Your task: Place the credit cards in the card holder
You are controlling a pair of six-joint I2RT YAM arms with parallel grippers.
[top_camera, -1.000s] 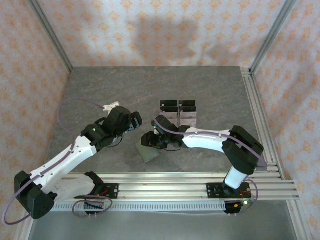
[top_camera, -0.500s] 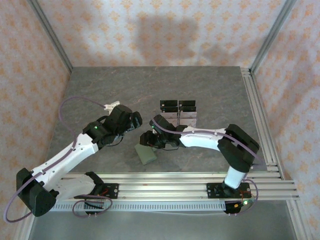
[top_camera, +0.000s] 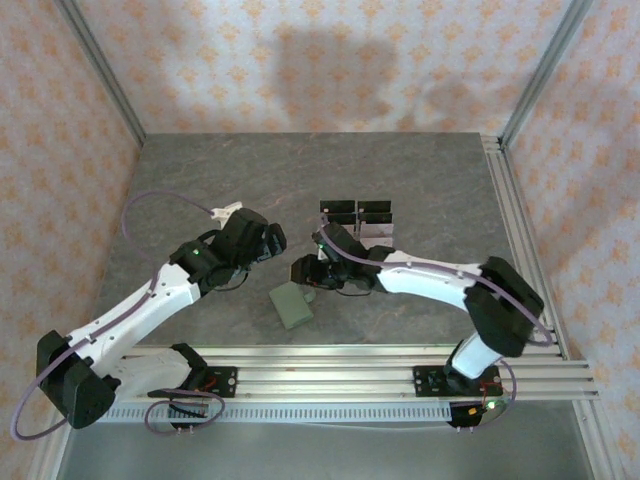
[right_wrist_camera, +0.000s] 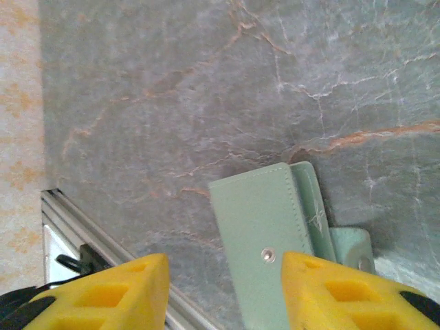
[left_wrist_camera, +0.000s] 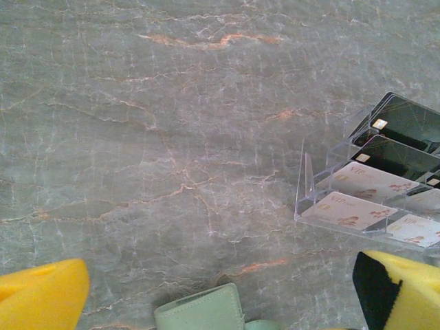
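Right arm's elbow (top_camera: pixel 508 312) has swung toward the surface's (top_camera: pixel 200 180) right edge. The right tool (right_wrist_camera: pixel 223 278) stands part open over the card holder (right_wrist_camera: pixel 258 227); the left tool (left_wrist_camera: pixel 220 295) is wide open.

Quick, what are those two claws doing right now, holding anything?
Left gripper: open, holding nothing.
Right gripper: open, holding nothing, with the green wallet lying free in front of it.

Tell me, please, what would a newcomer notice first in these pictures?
The left gripper and right gripper, both open with yellow fingers, meet near the middle of the table. Below the right one lies the sage-green card holder, close to the front rails. Behind them a clear stand holds black and pale credit cards.
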